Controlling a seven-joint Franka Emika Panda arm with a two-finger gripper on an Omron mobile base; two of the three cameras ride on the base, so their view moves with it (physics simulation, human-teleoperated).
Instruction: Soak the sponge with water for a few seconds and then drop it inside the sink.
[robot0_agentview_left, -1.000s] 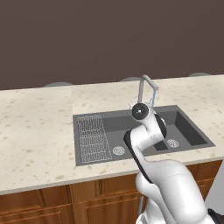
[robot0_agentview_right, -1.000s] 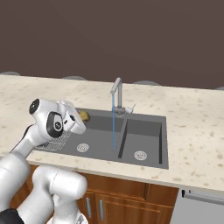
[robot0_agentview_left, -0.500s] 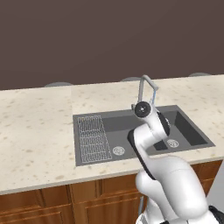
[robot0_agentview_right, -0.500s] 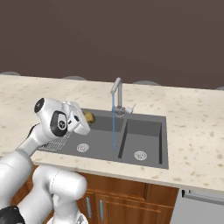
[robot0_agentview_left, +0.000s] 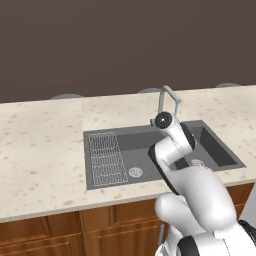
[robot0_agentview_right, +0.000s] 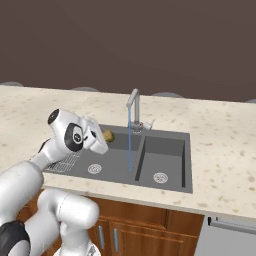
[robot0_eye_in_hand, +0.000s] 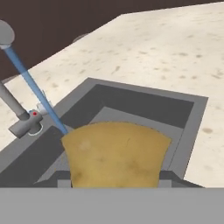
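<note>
Soaking stage, judged not yet begun. The tool (robot0_agentview_right: 103, 138) is closed on the sponge (robot0_eye_in_hand: 116, 154), which it carries above the left basin of the sink (robot0_agentview_right: 185, 160), near the water (robot0_agentview_right: 130, 145) but apart from it. The stream runs from the faucet (robot0_agentview_right: 133, 107) into the sink. Wetting and the drop into the basin are left. The sponge appears as a mustard-yellow block, faintly mottled, with pinched sides. The speckled bench (robot0_agentview_right: 220, 150) surrounds the sink.
</note>
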